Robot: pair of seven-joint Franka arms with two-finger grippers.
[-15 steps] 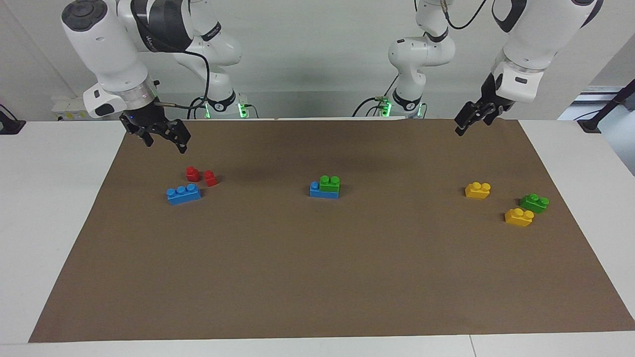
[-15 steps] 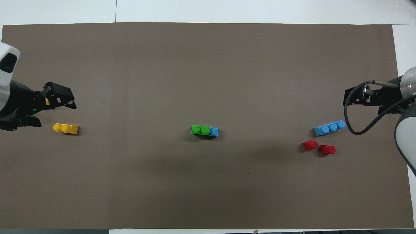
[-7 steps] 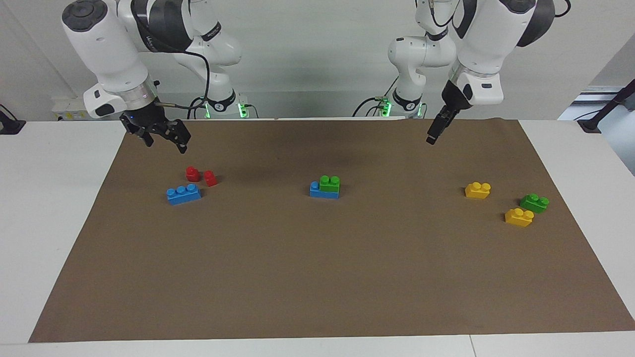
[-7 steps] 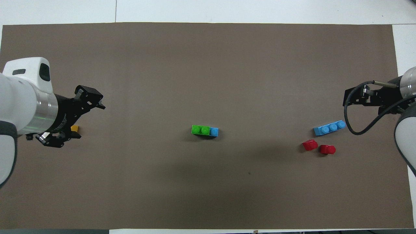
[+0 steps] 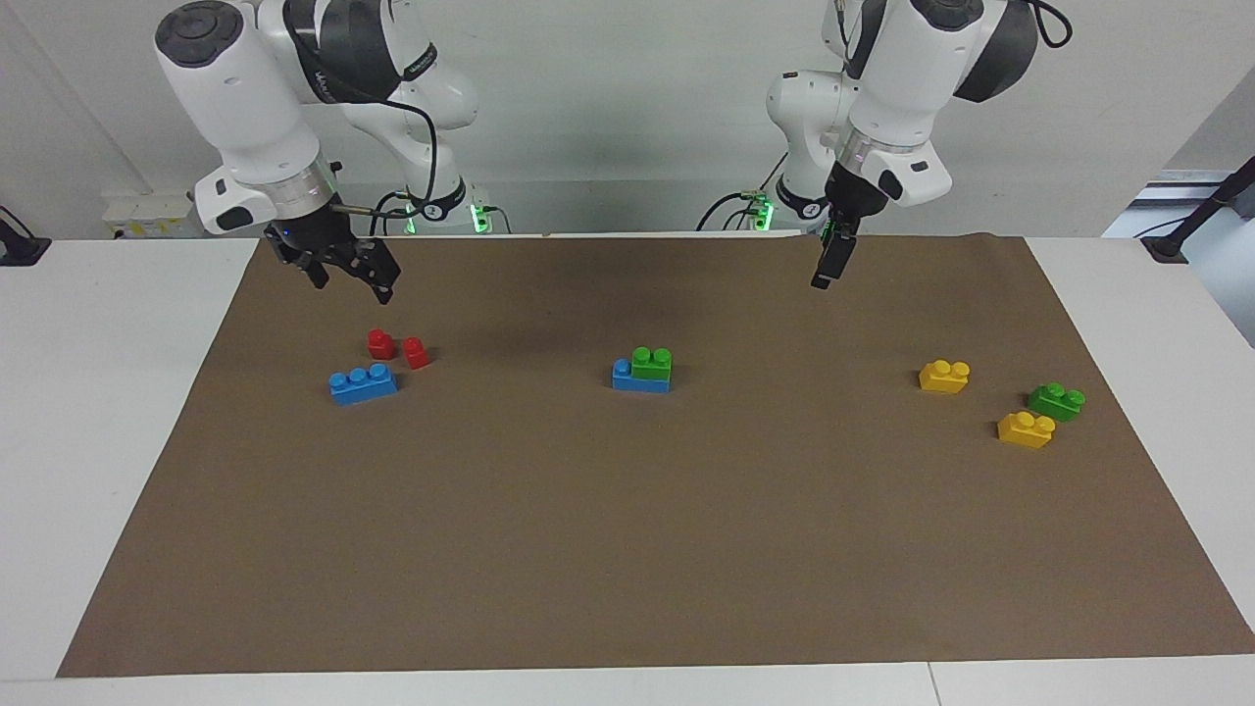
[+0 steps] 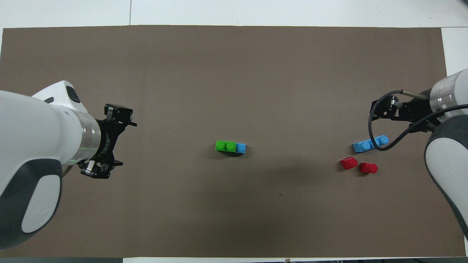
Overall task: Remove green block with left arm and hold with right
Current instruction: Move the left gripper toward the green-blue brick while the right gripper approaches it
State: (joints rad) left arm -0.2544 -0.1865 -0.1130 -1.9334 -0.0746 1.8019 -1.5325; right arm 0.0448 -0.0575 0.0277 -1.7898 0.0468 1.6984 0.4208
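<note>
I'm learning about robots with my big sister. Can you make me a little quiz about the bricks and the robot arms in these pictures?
1. True or false: the green block at the middle of the mat sits on a blue brick.
2. How many yellow bricks lie on the mat?
3. What is the right gripper holding? A) a red piece B) the loose blue brick C) nothing

Key:
1. True.
2. Two, near the other green brick, toward the left arm's end.
3. C. It hangs open over the mat near the red pieces; the left gripper is open too.
</note>
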